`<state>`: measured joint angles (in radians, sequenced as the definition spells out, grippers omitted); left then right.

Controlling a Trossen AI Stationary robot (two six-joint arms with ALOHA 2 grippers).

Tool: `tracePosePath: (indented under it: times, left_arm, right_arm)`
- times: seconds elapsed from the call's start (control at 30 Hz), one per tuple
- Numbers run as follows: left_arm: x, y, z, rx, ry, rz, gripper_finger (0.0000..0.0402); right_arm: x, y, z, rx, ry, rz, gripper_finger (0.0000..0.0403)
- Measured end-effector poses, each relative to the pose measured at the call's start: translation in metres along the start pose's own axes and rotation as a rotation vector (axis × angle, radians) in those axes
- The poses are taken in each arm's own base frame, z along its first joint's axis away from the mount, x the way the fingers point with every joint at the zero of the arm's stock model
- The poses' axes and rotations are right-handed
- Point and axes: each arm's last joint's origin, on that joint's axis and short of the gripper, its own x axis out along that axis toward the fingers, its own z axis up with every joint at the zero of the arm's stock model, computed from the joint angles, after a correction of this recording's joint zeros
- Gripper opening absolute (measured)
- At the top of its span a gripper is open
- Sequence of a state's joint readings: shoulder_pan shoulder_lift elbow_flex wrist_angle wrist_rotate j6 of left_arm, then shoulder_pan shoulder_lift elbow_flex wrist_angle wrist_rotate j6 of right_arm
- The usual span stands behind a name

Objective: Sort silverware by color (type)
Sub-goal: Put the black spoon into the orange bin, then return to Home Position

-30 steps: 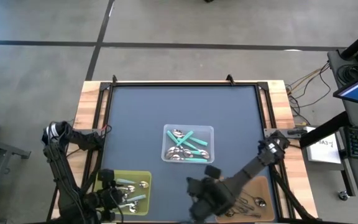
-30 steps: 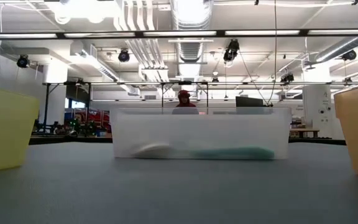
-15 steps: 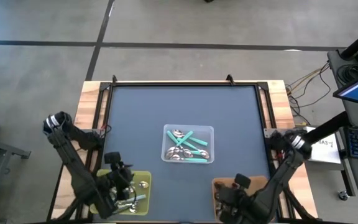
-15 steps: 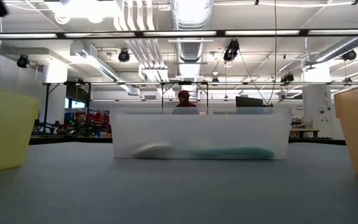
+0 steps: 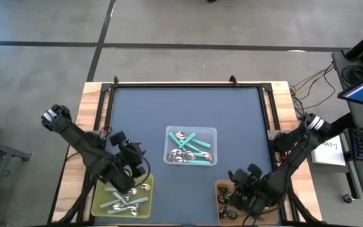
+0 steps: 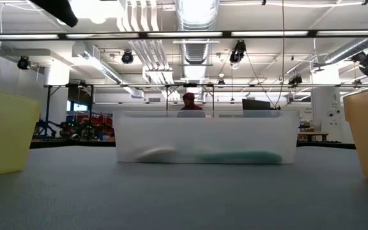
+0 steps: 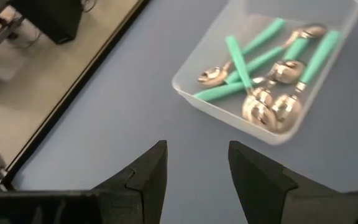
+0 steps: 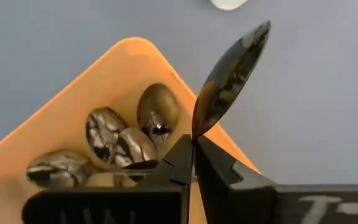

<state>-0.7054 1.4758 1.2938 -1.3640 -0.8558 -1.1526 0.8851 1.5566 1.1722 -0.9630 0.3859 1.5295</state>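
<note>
A: Status of the right claw (image 8: 193, 144)?

B: Clamped on a dark spoon (image 8: 229, 78), gripped at the neck; the bowl stands clear beyond the fingertips. The claw is positioned over the brown bin (image 5: 222, 189) at the worktop's (image 5: 150, 107) 5 o'clock corner. More dark spoons (image 8: 126, 134) lie in that bin.

A: Left claw (image 7: 194, 165)?

B: Fingers partly open, holding nothing. In the high view it sits at the 12 o'clock edge of the yellow bin (image 5: 103, 200), at the 7 o'clock corner, and faces the centre.

A: Remaining silverware?

B: Teal spoons (image 5: 191, 148) lie crossed in the clear bin (image 5: 208, 130) at the worktop's centre. Pale-handled spoons (image 5: 126, 198) rest in the yellow bin.

A: Low view?

B: It shows the clear bin end-on, with a person's red cap (image 6: 188, 97) in the room behind.
</note>
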Motion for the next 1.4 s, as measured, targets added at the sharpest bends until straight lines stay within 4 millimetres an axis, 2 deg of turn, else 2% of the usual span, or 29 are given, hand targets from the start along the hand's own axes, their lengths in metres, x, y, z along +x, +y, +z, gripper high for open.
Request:
tracePosePath:
  times: [0.13,0.3,0.5,0.7,0.83,0.97,1.17,1.3,1.4]
  left_arm:
    - [0.007,0.007,0.007,-0.039,0.009,0.024,0.0152]
    - [0.01,0.014,0.012,-0.054,0.013,0.035,0.0152]
    - [0.011,0.019,0.016,-0.076,0.015,0.04,0.0152]
    - [0.01,0.027,0.02,-0.107,0.011,0.038,0.0152]
    - [0.005,0.036,0.022,-0.123,0.0,0.024,0.0152]
    - [0.0,0.045,0.024,-0.104,-0.02,0.017,0.0152]
    - [-0.008,0.067,0.023,-0.117,-0.087,0.04,0.0152]
    - [-0.01,0.084,0.015,-0.137,-0.131,0.054,0.0152]
    - [-0.007,0.098,0.003,-0.166,-0.159,0.063,0.0152]
  right_arm:
    - [0.0,-0.012,-0.001,-0.01,0.025,0.082,0.002]
    - [0.004,-0.015,-0.006,0.019,0.108,0.245,0.0061]
    - [0.004,-0.015,-0.009,-0.128,0.186,0.309,0.0109]
    - [-0.004,-0.029,-0.003,-0.202,0.053,0.31,0.0122]
    - [-0.011,-0.053,0.002,-0.253,-0.054,0.283,0.0123]
    - [-0.012,-0.082,0.006,-0.226,-0.221,0.256,0.0123]
    - [-0.003,-0.122,0.006,-0.068,-0.391,0.303,0.0123]
    - [0.009,-0.134,0.006,0.019,-0.448,0.432,0.0123]
    - [0.019,-0.14,0.008,-0.005,-0.501,0.462,0.0123]
